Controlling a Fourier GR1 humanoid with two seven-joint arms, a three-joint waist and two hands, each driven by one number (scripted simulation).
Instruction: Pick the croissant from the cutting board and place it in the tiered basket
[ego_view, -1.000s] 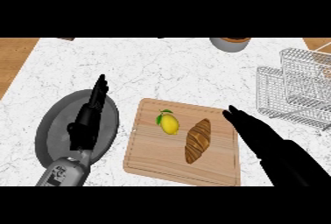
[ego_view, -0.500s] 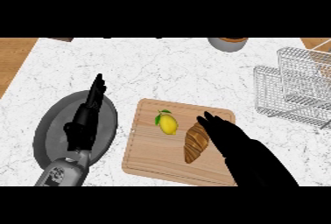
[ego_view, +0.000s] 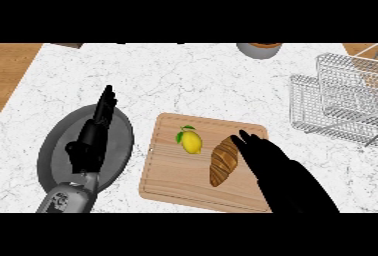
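Croissant (ego_view: 223, 161) lies on the cutting board (ego_view: 173, 175), right of the board's centre, long axis running from upper right to lower left. A lemon (ego_view: 191, 142) with a green leaf sits just beside it on the board, to its upper left; the two look close but whether they touch cannot be told.

Right hand (ego_view: 269, 162) comes in from the lower right of the frame and lies over the right part of the board. Its fingers (ego_view: 244, 141) are straight and held together, tips pointing toward the upper left, right at the croissant's upper right edge. They are not curled round it; contact cannot be confirmed.

Left hand (ego_view: 94, 135) shows at the left of the frame, over a grey plate (ego_view: 122, 150) that lies on the desk (ego_view: 184, 80) left of the board. Fingers straight, together, pointing up the frame; hand holds nothing.

Wire tiered basket (ego_view: 339, 100) stands at the upper right of the frame, well apart from the board. A round container (ego_view: 260, 49) is cut off by the top edge, centre-right. Desk surface is white marble; a wood strip shows at the upper left corner.
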